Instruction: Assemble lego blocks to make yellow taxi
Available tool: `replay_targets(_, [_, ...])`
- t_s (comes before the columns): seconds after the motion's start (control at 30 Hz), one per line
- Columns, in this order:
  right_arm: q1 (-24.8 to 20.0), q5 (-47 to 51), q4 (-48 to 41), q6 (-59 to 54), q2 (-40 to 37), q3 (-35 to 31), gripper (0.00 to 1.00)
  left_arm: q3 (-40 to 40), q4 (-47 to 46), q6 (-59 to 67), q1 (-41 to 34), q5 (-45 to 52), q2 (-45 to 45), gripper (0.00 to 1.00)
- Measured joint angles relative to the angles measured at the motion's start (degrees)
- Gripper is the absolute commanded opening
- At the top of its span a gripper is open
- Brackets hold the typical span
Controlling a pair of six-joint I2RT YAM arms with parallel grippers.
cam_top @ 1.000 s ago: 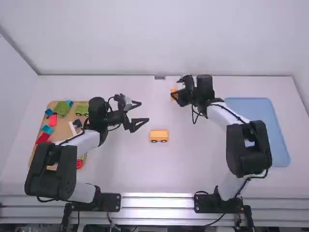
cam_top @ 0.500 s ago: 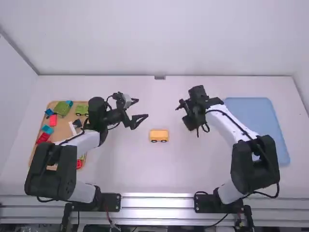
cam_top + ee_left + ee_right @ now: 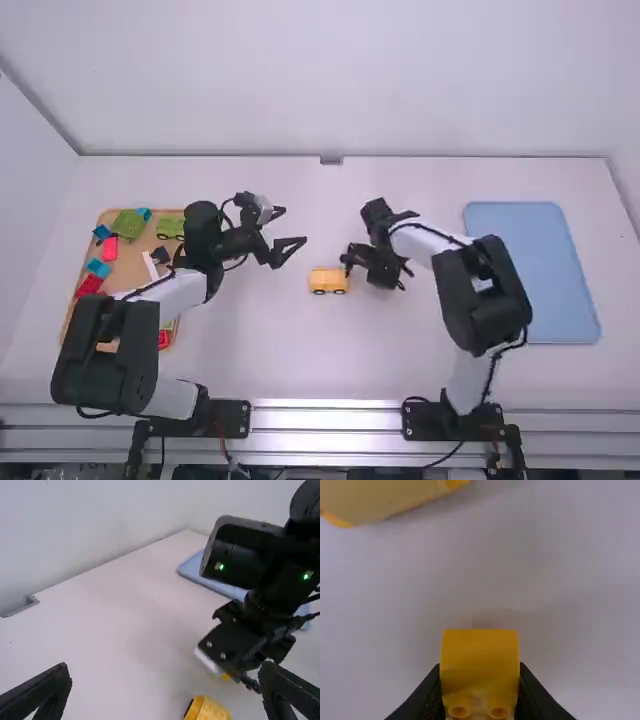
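Note:
The yellow car body (image 3: 329, 281) stands on its wheels mid-table; its end also shows in the left wrist view (image 3: 207, 709). My right gripper (image 3: 352, 262) is just to its right. In the right wrist view my right gripper (image 3: 480, 685) is shut on a yellow block (image 3: 480, 655) with round tubes at its lower end, and the car body (image 3: 380, 497) lies across the top left corner. My left gripper (image 3: 290, 232) hangs open left of the car body; its fingers stand wide apart in the left wrist view (image 3: 165, 692).
A wooden tray (image 3: 133, 262) with green, blue and red blocks is at the left, partly under the left arm. A blue tray (image 3: 540, 270) lies at the right. A small grey bracket (image 3: 331, 160) sits at the table's back edge.
My right gripper has come from the back of the table toward the camera and is still moving beside the car body, carrying the yellow block. The left arm has barely moved.

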Motion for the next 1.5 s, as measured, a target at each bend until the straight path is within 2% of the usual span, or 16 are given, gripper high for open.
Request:
replay_targets(0.13, [0.85,1.33,1.49,-4.24,0.98,0.0,0.07,0.0,0.02,0.02,0.0,-0.07,0.0,0.99])
replay_targets(0.27, [0.74,1.51,2.1,-6.19,0.98,0.0,0.16,0.0,0.0,0.02,-0.02,-0.2,0.0,0.99])
replay_targets(0.33, [0.74,1.53,2.1,-6.95,0.98,0.0,0.27,0.0,-0.02,0.0,0.0,-0.22,0.0,0.99])
replay_targets(0.4, [0.74,1.51,2.12,-7.19,0.98,0.0,0.46,0.0,-0.02,0.0,-0.02,-0.2,0.0,0.99])
replay_targets(0.47, [0.74,1.57,2.01,-7.37,0.98,0.0,0.7,0.0,-0.2,0.0,-0.02,-0.2,0.0,0.99])
replay_targets(0.57, [0.74,1.53,-0.26,-6.49,0.98,0.59,0.75,0.0,-0.57,0.0,0.0,-0.2,0.0,0.99])
replay_targets(0.63, [0.74,1.57,-3.39,-5.4,0.98,1.86,0.95,0.0,-0.7,0.0,0.0,-0.22,0.0,0.99])
replay_targets(0.67, [0.74,1.44,-4.9,-4.94,0.98,2.6,0.98,0.0,-0.76,0.0,-0.02,-0.2,0.0,0.99])
replay_targets(0.8, [0.74,0.11,-12.96,-3.91,0.98,9.18,0.98,0.0,-1.14,0.0,0.0,-0.22,0.0,0.99])
replay_targets(0.93, [0.74,-2.78,-21.53,-3.28,0.98,18.93,0.98,0.0,-1.22,0.0,0.0,-0.24,0.0,0.99])
replay_targets(1.1, [0.26,-6.69,-24.39,-3.19,0.98,28.15,0.98,0.0,-1.25,0.0,-0.02,-0.22,0.0,0.99])
replay_targets(1.3, [-2.82,-10.36,-23.04,-0.04,0.9,30.23,0.98,0.0,-1.07,0.02,0.0,-0.5,0.0,0.99])
replay_targets(1.5, [-6.78,-13.75,-24.76,2.23,0.09,30.1,0.98,0.0,-0.5,-0.02,0.0,-6.58,0.0,0.99])
